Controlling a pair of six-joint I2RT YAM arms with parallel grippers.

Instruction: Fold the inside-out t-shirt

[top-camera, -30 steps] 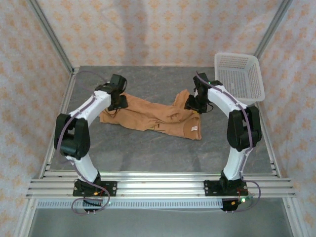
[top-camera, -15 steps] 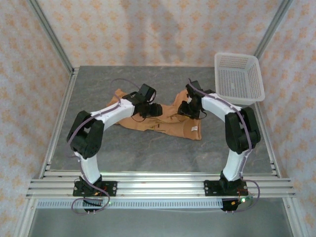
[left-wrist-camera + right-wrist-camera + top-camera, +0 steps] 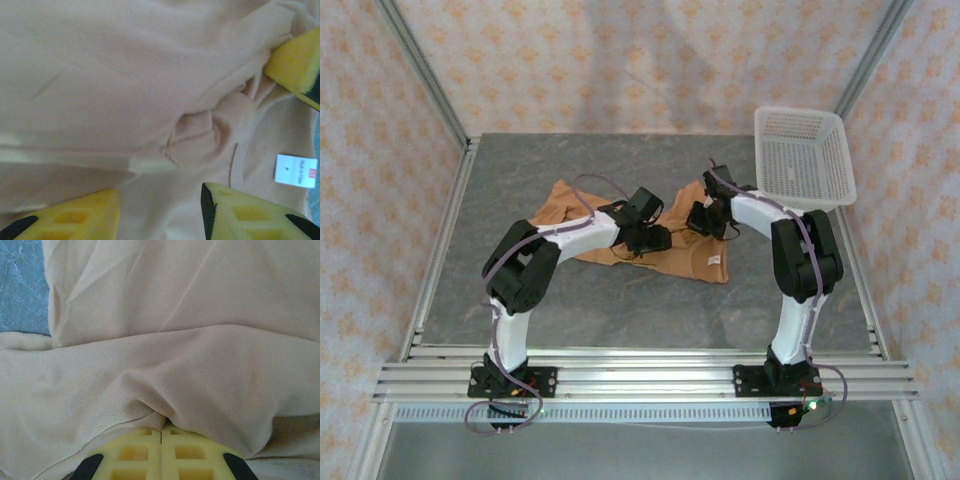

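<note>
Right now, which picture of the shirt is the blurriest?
Left wrist view: softest, the t-shirt smeared, its white label hard to read. Right wrist view: sharper, cloth weave shows. Top external view: evenly lit, no glare on the table.

1 overhead view, 2 wrist close-ups, all on t-shirt (image 3: 690, 262)

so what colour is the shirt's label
The label is white with a red mark; clearest in left wrist view.

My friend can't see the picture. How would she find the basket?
Look at the grey table. At its far right corner sits the basket. It is white mesh, unlike the soft orange-tan t-shirt in the middle.
</note>
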